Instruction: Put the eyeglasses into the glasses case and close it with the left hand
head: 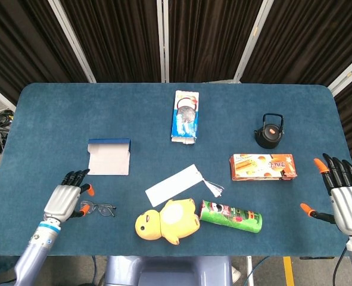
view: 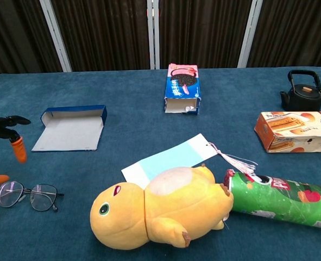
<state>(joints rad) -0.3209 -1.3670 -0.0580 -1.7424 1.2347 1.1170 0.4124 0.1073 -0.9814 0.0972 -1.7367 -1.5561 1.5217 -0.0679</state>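
- Near the front-left edge of the blue cloth surface (head: 56, 119): thin wire-framed eyeglasses (head: 98, 208), lying flat and folded.
- Left robot hand (head: 65, 198), silver with orange fingertips: just beside the eyeglasses, fingers spread, holding nothing.
- Open white glasses case with blue rim (head: 109, 157): behind the eyeglasses, lid laid back.
- Right robot hand (head: 342, 199): at the surface's right edge, fingers apart, empty.

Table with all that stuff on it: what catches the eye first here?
Probably the yellow plush toy at the front, beside a green snack tube. At the front left, the robot's left hand hovers by the eyeglasses, with the open glasses case just behind them.
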